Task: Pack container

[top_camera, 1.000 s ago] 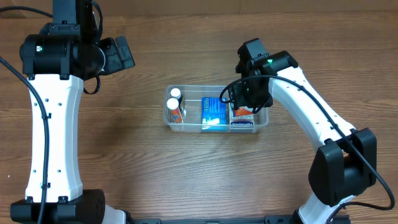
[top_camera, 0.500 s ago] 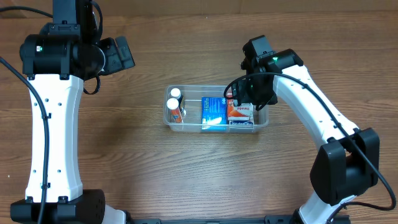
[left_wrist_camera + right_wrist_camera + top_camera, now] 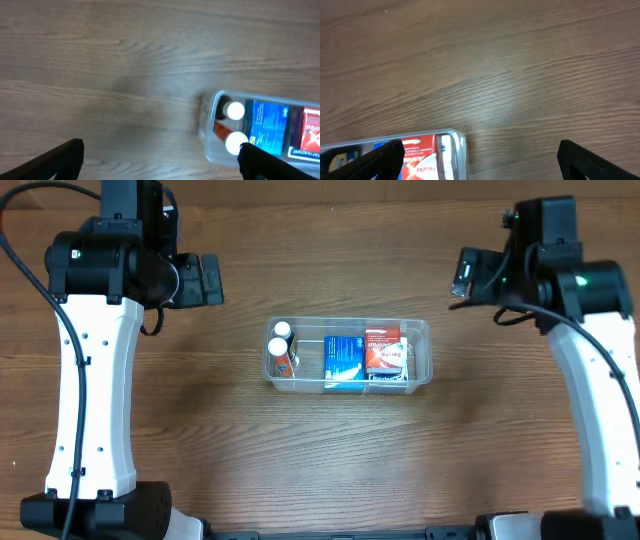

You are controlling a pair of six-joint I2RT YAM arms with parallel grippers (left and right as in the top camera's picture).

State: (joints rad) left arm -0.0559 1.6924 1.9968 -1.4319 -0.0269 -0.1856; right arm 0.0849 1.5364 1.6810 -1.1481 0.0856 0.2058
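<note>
Both spread wide, empty: left gripper, right gripper. Clear round-cornered plastic container beside one finger of each; open woodgrain table beyond.

Even light; wrist views blurred

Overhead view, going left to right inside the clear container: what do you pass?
Inside the container: two white-capped bottles → blue box → red-and-white box.
</note>
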